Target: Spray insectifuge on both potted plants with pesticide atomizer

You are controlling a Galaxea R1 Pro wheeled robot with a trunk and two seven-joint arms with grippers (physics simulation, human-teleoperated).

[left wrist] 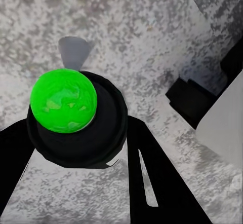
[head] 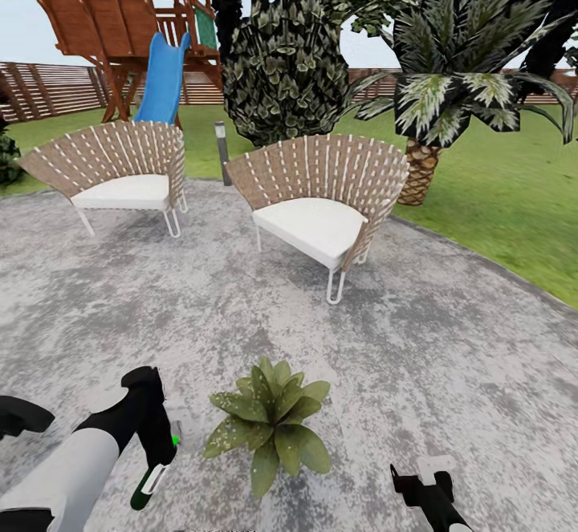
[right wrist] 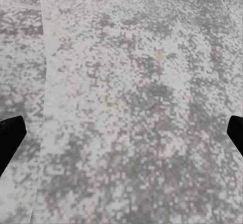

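The left hand (left wrist: 76, 158) grips the pesticide atomizer (left wrist: 81, 127), green tip (left wrist: 63, 101) showing, above the stone patio (left wrist: 152, 31).

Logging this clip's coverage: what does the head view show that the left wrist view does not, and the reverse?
Head view alone: the potted plant on the patio, two wicker chairs, lawn, palm, play tower with slide, and the right pincer. Left wrist view alone: the atomizer's rounded green tip seen end-on. Both: the left pincer shut on the pesticide atomizer, over mottled grey stone.
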